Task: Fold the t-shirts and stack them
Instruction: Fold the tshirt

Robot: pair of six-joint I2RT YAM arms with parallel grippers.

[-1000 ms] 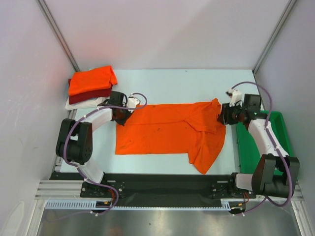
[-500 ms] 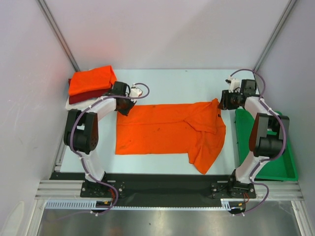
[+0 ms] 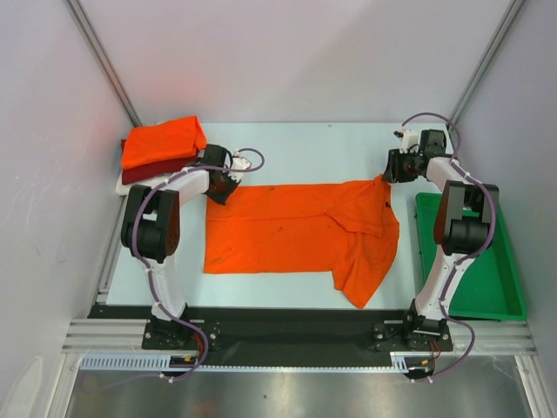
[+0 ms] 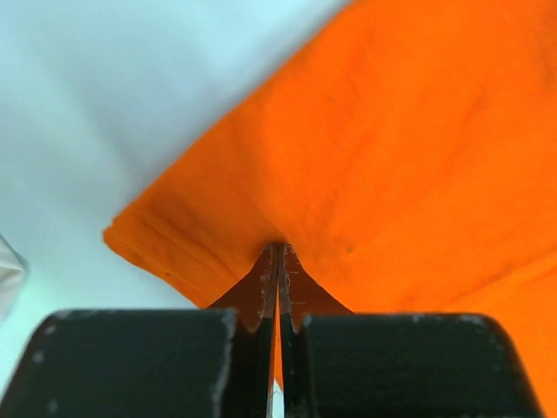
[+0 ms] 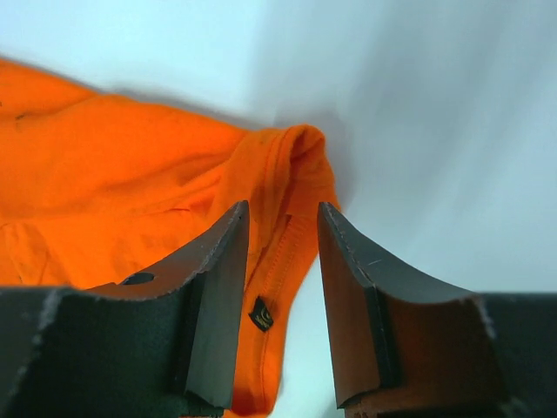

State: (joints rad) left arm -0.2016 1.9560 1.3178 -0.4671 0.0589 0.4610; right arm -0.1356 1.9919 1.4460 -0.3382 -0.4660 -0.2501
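An orange t-shirt [image 3: 296, 228] lies spread across the middle of the table, one part folded over on its right side. My left gripper [image 3: 223, 186] is shut on the shirt's far-left corner; in the left wrist view the cloth [image 4: 392, 157] bunches into the closed gripper [image 4: 278, 251]. My right gripper [image 3: 389, 171] is open at the shirt's far-right corner. In the right wrist view the gripper [image 5: 283, 216] stands over a stitched hem [image 5: 291, 174] with a small black label [image 5: 261, 314], without pinching it. Folded t-shirts are stacked at the back left: orange [image 3: 162, 142] over dark red [image 3: 165, 166] over white [image 3: 132, 184].
A green plastic tray [image 3: 477, 266] sits along the table's right edge, beside the right arm. The folded stack is close behind the left gripper. Enclosure walls bound the table at the left, back and right.
Both arms have reached toward the back of the table. The right gripper moved back to the shirt's far corner; the left stayed closed on its corner. The shirt has hardly shifted.
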